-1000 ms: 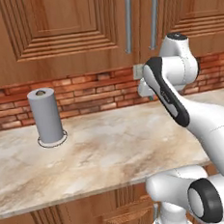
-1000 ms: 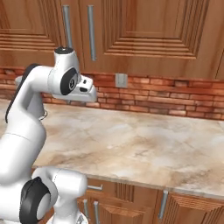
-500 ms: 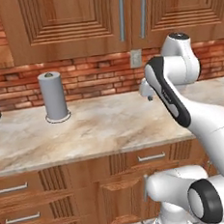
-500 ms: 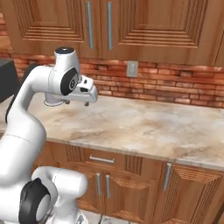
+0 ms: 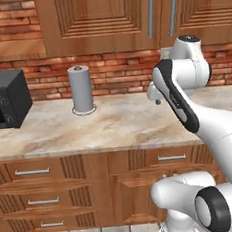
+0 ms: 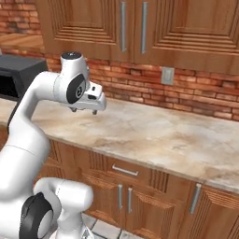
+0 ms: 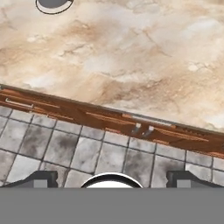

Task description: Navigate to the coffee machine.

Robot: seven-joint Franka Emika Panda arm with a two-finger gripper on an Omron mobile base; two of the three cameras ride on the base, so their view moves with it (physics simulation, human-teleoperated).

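Observation:
The coffee machine is out of view. My gripper (image 7: 112,179) hangs over the front edge of the marble counter (image 5: 113,123), pointing down at the counter and the tiled floor (image 7: 65,148). Its fingertips (image 7: 41,177) stand wide apart, open, with nothing between them. In the base views the gripper (image 5: 156,98) (image 6: 85,111) is held above the counter, to the right of a grey upright roll (image 5: 80,88). A wide black microwave (image 5: 3,98) (image 6: 18,74) sits at the counter's left end.
Wooden wall cabinets (image 5: 103,18) hang over a brick backsplash with an outlet (image 6: 167,75). Drawers (image 5: 45,195) and cabinet doors (image 6: 126,196) run below the counter. The base of the roll (image 7: 52,4) shows at the hand view's top edge.
The whole picture has shifted: the camera has backed away and gone left. The roll now sits further right, the microwave has come in at the left, and drawers and floor now show.

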